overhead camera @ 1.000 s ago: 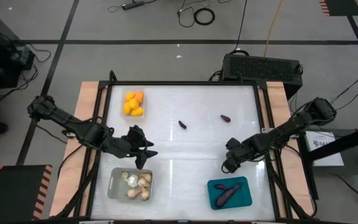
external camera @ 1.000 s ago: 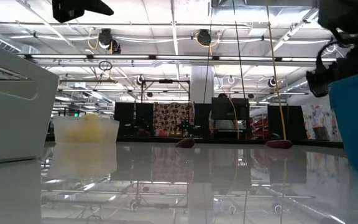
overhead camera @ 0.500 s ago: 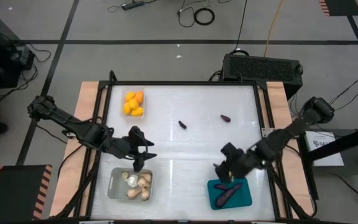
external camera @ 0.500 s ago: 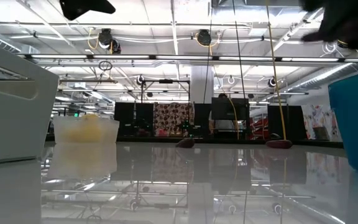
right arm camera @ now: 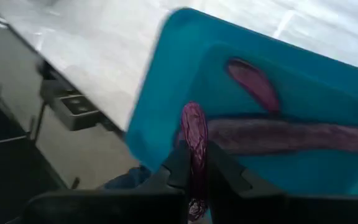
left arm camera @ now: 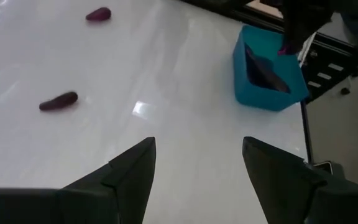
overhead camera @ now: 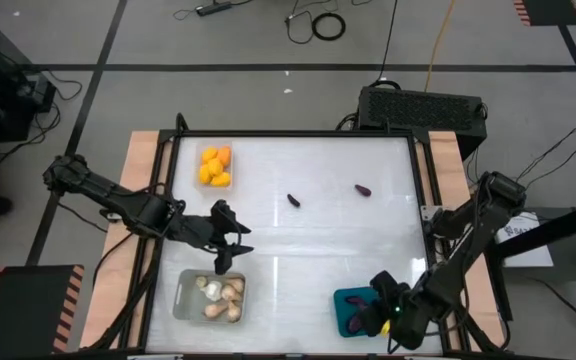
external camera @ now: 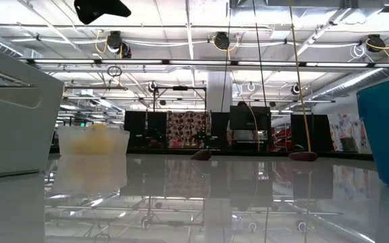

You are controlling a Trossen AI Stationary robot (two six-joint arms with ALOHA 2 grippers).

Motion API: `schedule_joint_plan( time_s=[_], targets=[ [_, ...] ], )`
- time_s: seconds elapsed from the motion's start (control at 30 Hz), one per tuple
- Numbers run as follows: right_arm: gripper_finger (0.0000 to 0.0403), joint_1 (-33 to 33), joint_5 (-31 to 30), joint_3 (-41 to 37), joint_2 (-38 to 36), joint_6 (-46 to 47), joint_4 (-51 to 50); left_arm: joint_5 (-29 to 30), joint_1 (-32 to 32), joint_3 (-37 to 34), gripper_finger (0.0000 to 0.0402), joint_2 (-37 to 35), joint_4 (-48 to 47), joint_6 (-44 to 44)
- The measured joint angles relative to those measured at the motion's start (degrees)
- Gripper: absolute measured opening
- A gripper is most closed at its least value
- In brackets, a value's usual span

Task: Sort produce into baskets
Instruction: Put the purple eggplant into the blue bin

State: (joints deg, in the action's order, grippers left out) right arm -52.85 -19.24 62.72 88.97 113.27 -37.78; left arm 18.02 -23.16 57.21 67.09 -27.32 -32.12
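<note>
- The right gripper (right arm camera: 194,171) is clenched on a small purple eggplant (right arm camera: 194,134), held upright between its fingers directly over the teal basket (overhead camera: 343,298). I'd guess it sits there so the piece can drop in with its own kind.
- That basket stands at about five o'clock on the table (overhead camera: 308,240), and already holds a long eggplant (right arm camera: 291,134) lying flat and a shorter one (right arm camera: 253,81) beside it.
- The left gripper (overhead camera: 230,240) hangs with its jaws parted and nothing between them, at about eight o'clock, just beyond the greyish basket (overhead camera: 183,300) of pale knobbly bulbs (overhead camera: 220,296). To my eye it is waiting, kept out of the other arm's way.
- Two loose eggplants lie on the bare tabletop, well apart from any basket: one (overhead camera: 293,199) near the centre, the other (overhead camera: 362,189) towards two o'clock. They look like the only produce left to sort, and both likely belong in the teal basket.
- The clear basket (overhead camera: 204,152) at eleven o'clock holds the orange-yellow fruits (overhead camera: 214,167), so each basket carries one kind.
- No brand, label or writing can be read on the baskets, the table or the arms.
</note>
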Motion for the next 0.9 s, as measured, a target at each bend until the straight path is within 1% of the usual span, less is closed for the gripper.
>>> schedule_joint_plan(
  time_s=[0.1, 0.17, 0.27, 0.33, 0.47, 0.53, 0.63, 0.73, 0.83, 0.9],
  targets=[
    [0.0022, -0.7, 0.1, 0.0, 0.0, 1.3, -3.0, -0.1, 0.1, 0.0, 0.0246, 0.5, 2.7, 3.8],
    [0.0022, -0.9, 0.2, 0.0, 0.0, 0.6, -3.1, -0.2, 0.4, 0.1, 0.0246, 1.4, 5.6, 7.1],
    [0.0023, -1.5, 1.9, 0.0, 0.0, -0.6, -2.9, -0.4, 2.3, 1.3, 0.0246, 3.6, 7.0, 10.3],
    [0.0023, -1.8, 2.9, 0.0, 0.0, -1.3, -3.1, -1.9, 4.7, 2.8, 0.0246, 5.7, 6.9, 13.4],
    [0.0023, -2.3, 3.1, 0.0, 0.0, -1.3, -3.8, -11.0, 11.0, 6.8, 0.0246, 11.4, 5.7, 22.9],
    [0.0023, -2.4, 3.1, 0.0, 0.0, -0.9, -3.6, -13.3, 14.4, 9.1, 0.0246, 14.3, 3.3, 27.4],
    [0.0023, -2.4, 3.1, 0.0, 0.0, 0.3, -3.6, -14.6, 19.2, 11.6, 0.0246, 18.6, 1.7, 35.3],
    [0.0023, -2.4, 3.0, 0.0, 0.0, 2.1, -4.1, -14.7, 23.2, 12.1, 0.0246, 22.1, 2.3, 43.2],
    [0.0028, -2.4, 3.0, 0.0, 0.0, 4.9, -4.7, -15.1, 26.4, 12.1, 0.0246, 26.3, 2.3, 46.6],
    [0.0039, -2.4, 2.9, 0.0, 0.0, 6.6, -4.8, -16.6, 27.9, 12.1, 0.0246, 29.0, 2.1, 48.5]
  ],
)
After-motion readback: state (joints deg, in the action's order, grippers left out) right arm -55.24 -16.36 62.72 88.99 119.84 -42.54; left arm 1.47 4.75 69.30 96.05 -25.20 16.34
